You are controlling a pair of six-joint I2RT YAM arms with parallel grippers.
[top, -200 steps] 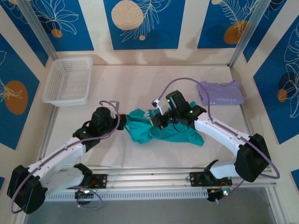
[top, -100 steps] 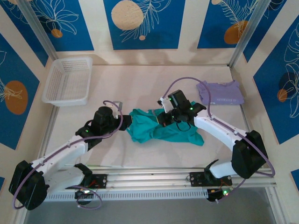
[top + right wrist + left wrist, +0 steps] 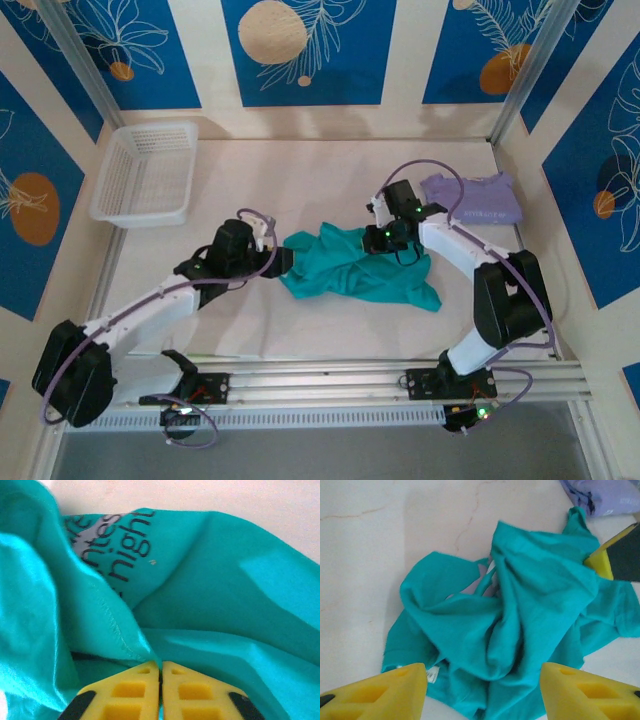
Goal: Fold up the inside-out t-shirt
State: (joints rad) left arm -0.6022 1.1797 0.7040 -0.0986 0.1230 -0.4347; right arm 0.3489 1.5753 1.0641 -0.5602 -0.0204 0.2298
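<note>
The inside-out t-shirt (image 3: 350, 272) lies crumpled in a teal heap mid-table, with dark printed lettering on a pale patch (image 3: 107, 545) in the right wrist view. My left gripper (image 3: 283, 258) stands open at the shirt's left edge. Its yellow fingers (image 3: 395, 690) straddle the bunched cloth (image 3: 520, 615) without pinching it. My right gripper (image 3: 380, 235) is at the shirt's back right part. Its jaws (image 3: 161, 666) are pressed together on a stitched hem fold of the shirt (image 3: 120, 630).
A folded pale lavender shirt (image 3: 472, 197) lies at the back right, close behind the right arm; its corner (image 3: 605, 495) appears in the left wrist view. A white mesh basket (image 3: 145, 172) stands at the back left. Metal rails run along the table's near edge.
My left gripper has opened and let go of the shirt. My right gripper has moved back and to the right, dragging the shirt's edge that way.
</note>
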